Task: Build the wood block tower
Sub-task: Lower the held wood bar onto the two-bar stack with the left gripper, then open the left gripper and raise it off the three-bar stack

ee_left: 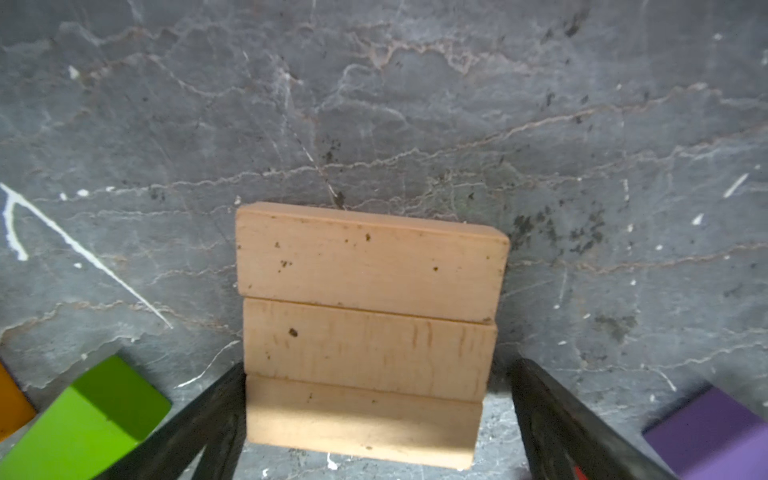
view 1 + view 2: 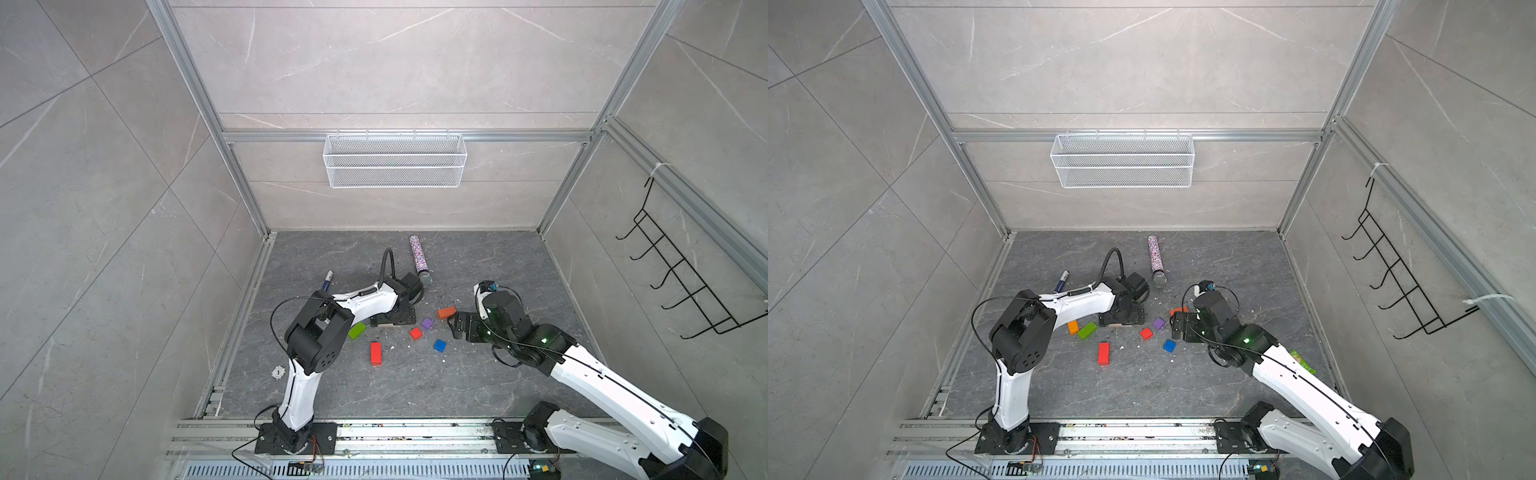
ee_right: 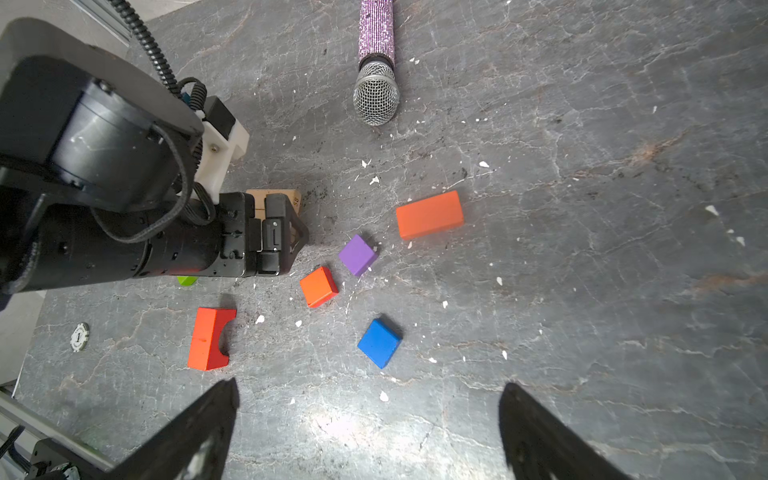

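The tower [image 1: 370, 307] was one flat layer: three tan blocks [image 1: 365, 266] lying side by side, long sides touching, on the surface [image 3: 582, 249] left of middle in both top views, mostly hidden there under the left wrist. On the left, a marker [image 2: 1061, 282] lay toward the back. Next came a small orange block [image 2: 1073, 327] and, just beside it, a green block [image 2: 1087, 330], both left of the tower. The left hand [image 1: 376, 370] was open, its jaws straddling the nearest tan block. One finger [image 1: 216, 399] was at the block's end, touching or not I could not tell, and the opposite one stood clear. In front of the tower lay a red oblong [image 3: 210, 338] with a half-round notch in one side. To the right a red cube [image 3: 318, 286], a purple cube [image 3: 357, 254], a blue cube [image 3: 379, 343] and an orange oblong [image 3: 430, 214] lay scattered, none touching another. Behind them lay a microphone [image 3: 376, 83], head toward the blocks. The right hand [image 3: 368, 386], just right of the orange oblong in both top views, was open too, jaws spread wide with nothing between them.
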